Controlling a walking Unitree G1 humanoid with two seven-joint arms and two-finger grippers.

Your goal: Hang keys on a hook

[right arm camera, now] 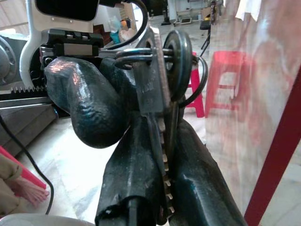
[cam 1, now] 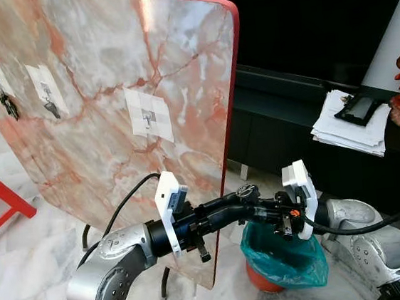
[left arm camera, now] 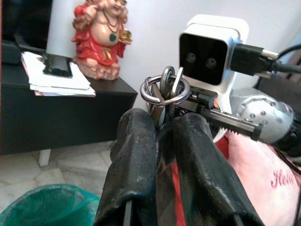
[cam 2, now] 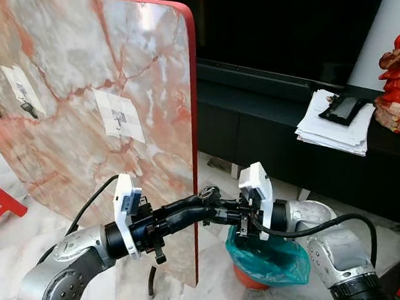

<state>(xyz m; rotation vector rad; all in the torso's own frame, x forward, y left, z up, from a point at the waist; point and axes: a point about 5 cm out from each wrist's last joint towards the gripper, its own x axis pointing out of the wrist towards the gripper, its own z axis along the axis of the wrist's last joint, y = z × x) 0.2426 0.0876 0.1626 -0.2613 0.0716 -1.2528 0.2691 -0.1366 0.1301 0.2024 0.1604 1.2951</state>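
Three white hook pads are stuck on the big pink marble slab [cam 1: 107,81], which stands tilted on edge with a red rim. The two far ones toward the robot's left already carry keys [cam 1: 8,104]; the nearest pad [cam 1: 148,114] has a bare hook [cam 1: 146,123], and that one looks like the target. It sits up and to the left of where the two arms meet, on the slab's face, while the claws are low, close to the slab's red edge. So the coming move, as I judge it, is a lift up and leftward across the marble, and the left arm is the nearer one to that hook.

Below, a green-lined bin [cam 1: 286,255] sits on the floor under the claws. Both claws meet tip to tip over it. The left claw [left arm camera: 162,136] is slightly open at the key bunch [left arm camera: 164,92], its ring standing up just past the fingertips. The right claw [right arm camera: 155,155] is clamped on the same bunch from the opposite side, a toothed key blade running down between its fingers.

How many keys hang on the ring I cannot make out, and the bare hook's tip is too small to read.
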